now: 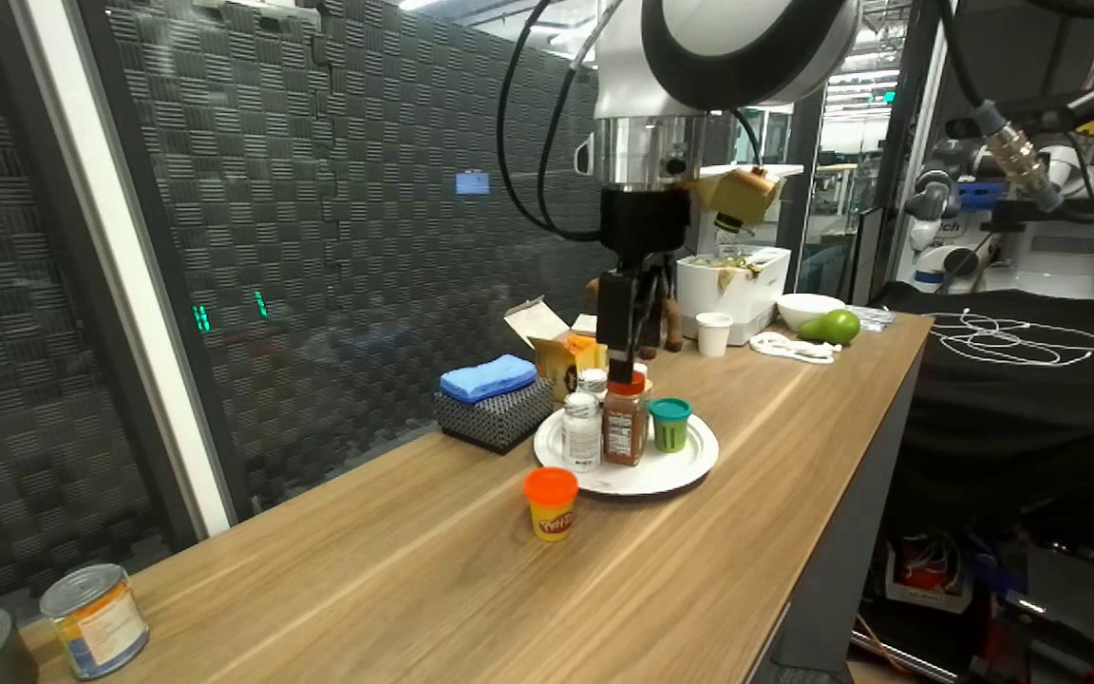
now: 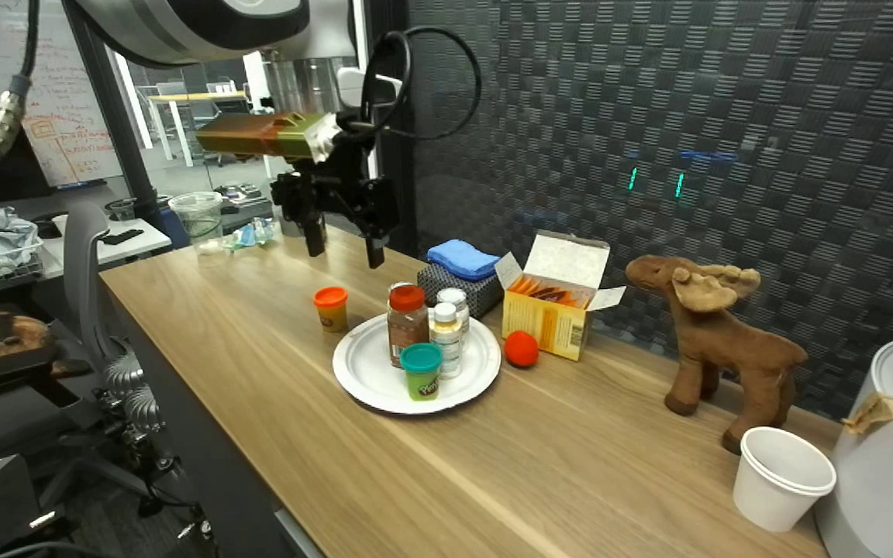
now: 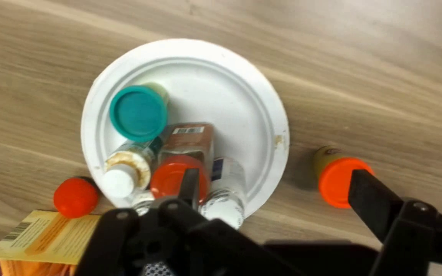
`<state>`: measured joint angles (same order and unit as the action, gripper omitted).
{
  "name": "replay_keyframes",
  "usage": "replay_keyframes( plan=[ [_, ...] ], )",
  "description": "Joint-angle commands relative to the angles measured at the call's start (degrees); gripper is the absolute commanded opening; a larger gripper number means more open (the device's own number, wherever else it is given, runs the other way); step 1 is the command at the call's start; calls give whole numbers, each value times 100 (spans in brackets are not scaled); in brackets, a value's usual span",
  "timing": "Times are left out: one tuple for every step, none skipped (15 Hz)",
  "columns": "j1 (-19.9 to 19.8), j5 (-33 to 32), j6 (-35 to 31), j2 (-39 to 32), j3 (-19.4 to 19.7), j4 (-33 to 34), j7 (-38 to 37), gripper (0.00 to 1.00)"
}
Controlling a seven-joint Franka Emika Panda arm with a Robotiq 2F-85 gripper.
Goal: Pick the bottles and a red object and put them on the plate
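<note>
Since fingers hang spread and empty, pass high over the bottles, then straddle the ball, probably next, dead centre; it could roll

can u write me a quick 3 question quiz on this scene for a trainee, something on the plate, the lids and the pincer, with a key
1. True or false: the round red object is on the wooden table, not on the plate.
2. What colour is the lid of the tall reddish-brown bottle? a) white b) teal c) red
3. Fill in: the jaws of the pincer stand ____.

Key: 1. true; 2. c; 3. open
</note>
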<state>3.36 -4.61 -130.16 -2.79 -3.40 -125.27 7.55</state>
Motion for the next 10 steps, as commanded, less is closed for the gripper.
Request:
replay_keyframes(
  plan=[
    [54,13,169,31,-55,12,-58,100],
    [88,19,230,42,-88,12,-96,100],
    [101,21,259,42,-101,11,-110,100],
    [101,21,274,42,-100,11,-111,100],
    [96,22,279,42,-92,11,-111,100],
    [90,22,281,42,-84,11,-111,100],
    [85,22,281,42,-81,10,-111,100],
    [85,22,282,42,-81,10,-111,100],
    [85,22,283,42,-82,10,-111,100],
    [85,22,283,42,-81,10,-111,100]
  ],
)
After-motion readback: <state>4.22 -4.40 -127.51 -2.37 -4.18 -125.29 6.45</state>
